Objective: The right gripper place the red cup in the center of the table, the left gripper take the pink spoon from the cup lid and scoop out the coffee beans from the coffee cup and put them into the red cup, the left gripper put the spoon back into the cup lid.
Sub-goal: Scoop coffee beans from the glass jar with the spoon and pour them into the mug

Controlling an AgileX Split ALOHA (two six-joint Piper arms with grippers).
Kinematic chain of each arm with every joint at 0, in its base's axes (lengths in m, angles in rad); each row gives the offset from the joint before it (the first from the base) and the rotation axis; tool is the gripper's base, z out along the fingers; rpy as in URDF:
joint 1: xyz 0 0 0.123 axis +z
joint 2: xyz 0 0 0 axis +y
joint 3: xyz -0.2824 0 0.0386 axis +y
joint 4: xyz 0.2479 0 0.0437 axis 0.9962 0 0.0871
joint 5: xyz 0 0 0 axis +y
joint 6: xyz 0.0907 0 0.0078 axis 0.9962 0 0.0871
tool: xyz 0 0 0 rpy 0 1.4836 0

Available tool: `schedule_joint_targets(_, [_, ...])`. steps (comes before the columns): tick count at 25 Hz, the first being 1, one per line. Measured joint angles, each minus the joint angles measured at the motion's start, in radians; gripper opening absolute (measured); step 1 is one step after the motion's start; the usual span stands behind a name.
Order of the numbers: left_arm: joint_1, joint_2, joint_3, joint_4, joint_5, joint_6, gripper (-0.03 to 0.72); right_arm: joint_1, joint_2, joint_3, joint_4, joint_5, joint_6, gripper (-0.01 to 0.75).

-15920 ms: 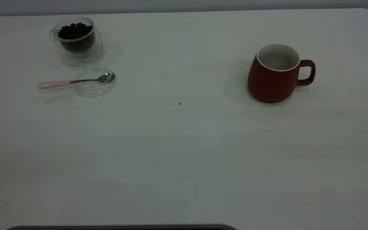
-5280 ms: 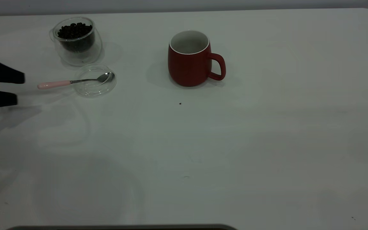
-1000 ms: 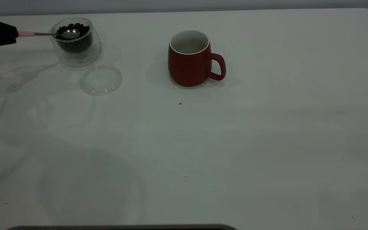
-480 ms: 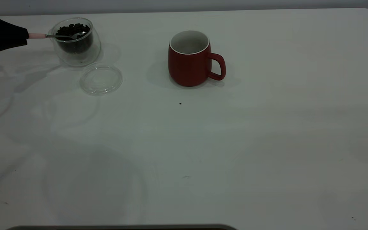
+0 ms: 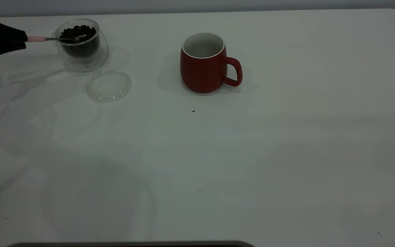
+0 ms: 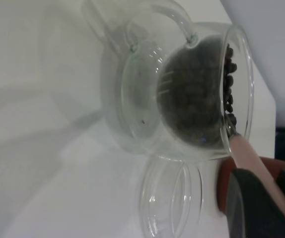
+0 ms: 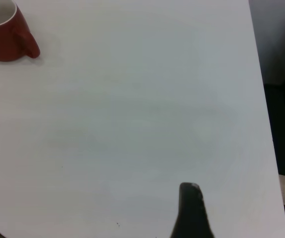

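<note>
The left gripper (image 5: 19,38), at the far left edge of the exterior view, is pinched on the handle of the pink spoon (image 5: 36,38), held about level, so that the metal bowl reaches over the rim of the coffee cup (image 5: 82,44) and dips into the coffee beans (image 5: 79,33). Just in front of that cup the cup lid (image 5: 108,85) lies flat and bare on the table (image 5: 286,154). Further right, near the middle of the tabletop and well apart from the glass cup, the red cup (image 5: 202,63) stands upright and looks empty, handle to the right. The right gripper (image 7: 192,208) shows only one finger in its own wrist view, parked far from the mug; it is spread open. The risk lies in the scoop: the glass cup looks light, so a sideways push from the spoon could slide or tip it, and a tilted lift would spill beans on the long carry to the mug.
</note>
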Motion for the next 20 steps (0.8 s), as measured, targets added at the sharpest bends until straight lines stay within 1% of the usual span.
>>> schedule_joint_targets(11, [0.011,0.0,-0.001,0.0,0.054,-0.06,0.128,0.0,-0.001,0.0,0.0,0.0,0.0,0.585])
schedule_joint_targets(20, [0.011,0.0,-0.001,0.001,0.129,-0.065,0.127,0.0,-0.001,0.0,0.0,0.0,0.0,0.585])
